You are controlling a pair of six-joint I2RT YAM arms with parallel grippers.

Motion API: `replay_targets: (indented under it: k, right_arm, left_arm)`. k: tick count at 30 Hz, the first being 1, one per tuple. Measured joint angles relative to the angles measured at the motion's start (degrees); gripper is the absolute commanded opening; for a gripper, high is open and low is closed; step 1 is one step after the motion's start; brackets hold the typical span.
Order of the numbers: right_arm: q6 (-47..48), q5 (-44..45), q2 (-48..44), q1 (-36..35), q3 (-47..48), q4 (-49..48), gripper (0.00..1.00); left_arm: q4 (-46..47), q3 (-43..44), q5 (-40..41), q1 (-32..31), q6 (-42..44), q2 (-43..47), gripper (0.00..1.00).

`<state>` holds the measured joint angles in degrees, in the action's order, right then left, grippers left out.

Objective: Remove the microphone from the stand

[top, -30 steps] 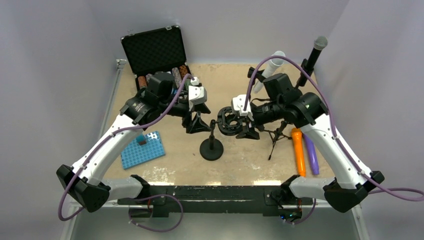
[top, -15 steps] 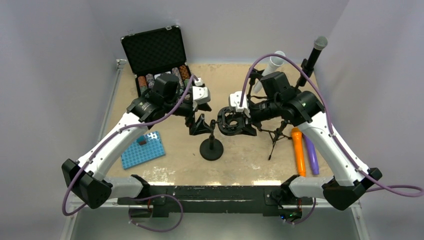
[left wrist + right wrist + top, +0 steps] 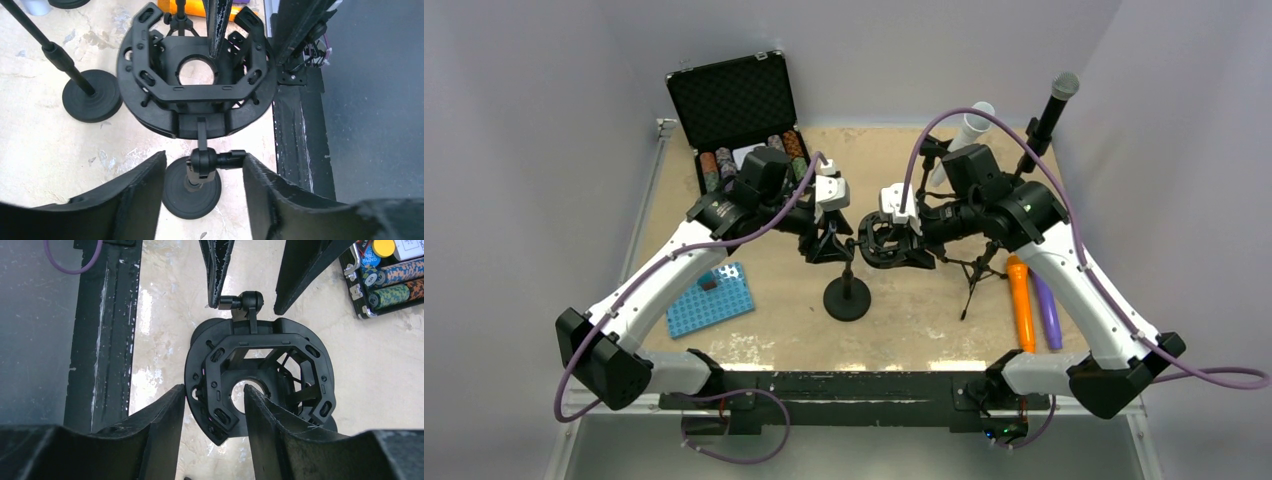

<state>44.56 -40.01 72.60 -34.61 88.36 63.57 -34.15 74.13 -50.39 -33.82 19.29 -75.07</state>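
Note:
A black shock mount (image 3: 886, 245) sits on a small desk stand with a round base (image 3: 847, 300) at mid-table; its centre hole (image 3: 197, 72) is empty. My left gripper (image 3: 204, 170) is open around the stand's swivel joint (image 3: 202, 162). One finger (image 3: 265, 190) touches the knob's end, the other stands apart. My right gripper (image 3: 215, 400) is open astride the mount's rim (image 3: 210, 390), with one finger over the centre hole and one outside. A microphone (image 3: 1064, 86) with a grey mesh head stands on a tripod stand (image 3: 974, 275) at the back right, away from both grippers.
An open black case (image 3: 734, 100) with poker chips stands at the back left. A blue rack (image 3: 709, 300) lies front left. An orange marker (image 3: 1022, 305) and a purple one (image 3: 1046, 310) lie front right. A white tube (image 3: 964, 135) leans at the back.
Both arms have shifted a little toward each other. The left jaws opened wide, then narrowed around the swivel joint. The right jaws have narrowed around the mount's rim.

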Motion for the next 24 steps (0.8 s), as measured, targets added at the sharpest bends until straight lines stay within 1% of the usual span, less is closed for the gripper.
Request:
replay_targets:
  k: [2,5,8,9,10,11,12,14,15,24]
  right_arm:
    - [-0.02,0.02,0.15,-0.09,0.0,-0.02,0.48]
    - [-0.02,0.0,0.22,-0.26,0.0,-0.13,0.45]
    - [-0.07,-0.04,0.26,-0.35,0.0,-0.24,0.38]
    - [-0.13,-0.11,0.28,-0.37,0.0,-0.24,0.34]
    - [-0.24,-0.17,0.37,-0.39,0.0,-0.22,0.27]
    - [-0.24,-0.28,0.42,-0.39,0.0,-0.2,0.21]
    - [-0.61,-0.66,0.52,-0.44,0.0,0.09,0.15]
    - [-0.81,-1.42,0.74,-0.68,-0.04,1.07,0.05]
    - [-1.07,-1.75,0.9,-0.85,-0.24,1.68,0.03]
    - [-1.53,-3.06,1.33,-1.31,-0.66,1.99,0.02]
  left_arm:
    - [-0.13,0.0,-0.42,-0.02,0.04,-0.26,0.49]
    - [-0.35,0.0,-0.9,-0.02,0.39,-0.35,0.35]
    - [-0.48,0.0,-1.25,-0.07,0.94,-0.37,0.27]
    - [-0.5,0.0,-1.27,-0.07,0.96,-0.37,0.21]
    - [-0.48,0.0,-1.27,-0.07,1.01,-0.37,0.14]
    - [-0.48,-0.02,-1.31,-0.07,1.07,-0.37,0.04]
    - [-0.2,-0.22,-1.42,-0.04,1.18,-0.37,0.0]
    - [0.79,-0.72,-1.97,-0.04,1.44,-0.35,0.0]
    - [1.31,-1.07,-2.38,-0.07,1.55,-0.28,0.0]
    - [5.22,-4.98,-3.19,0.07,1.95,2.03,0.0]
